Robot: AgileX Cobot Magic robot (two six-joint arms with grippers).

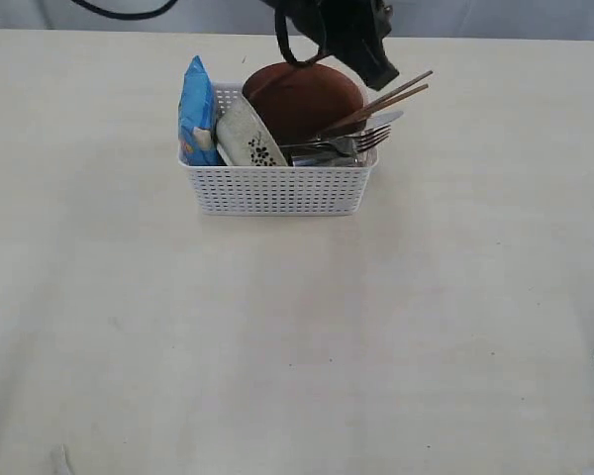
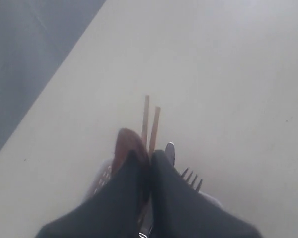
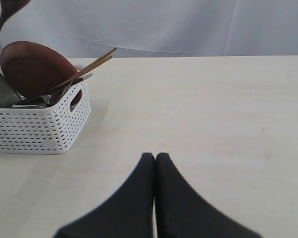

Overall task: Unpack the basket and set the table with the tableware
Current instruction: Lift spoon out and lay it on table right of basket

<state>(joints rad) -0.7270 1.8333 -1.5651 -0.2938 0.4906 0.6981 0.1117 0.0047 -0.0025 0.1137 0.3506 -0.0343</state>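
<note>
left end effector (image 2: 148, 154) clamped on the dark red spoon (image 2: 128, 145), held over the basket (image 1: 277, 188) on the tabletop (image 1: 277, 346); other tableware in basket. right end effector (image 3: 155, 156) closed, empty, well apart. Risk: spoon swivels or slips in the narrow grip; handle may snag chopsticks (image 1: 386, 101) or fork (image 1: 361, 139), or knock the leaning plate (image 1: 302, 99)

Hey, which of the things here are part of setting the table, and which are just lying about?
Part of the job:
basket
table
plate
bowl
fork
chopsticks
spoon, apparently held by the left gripper

Just lying about:
blue chip bag, standing in the basket beside the bowl
</note>
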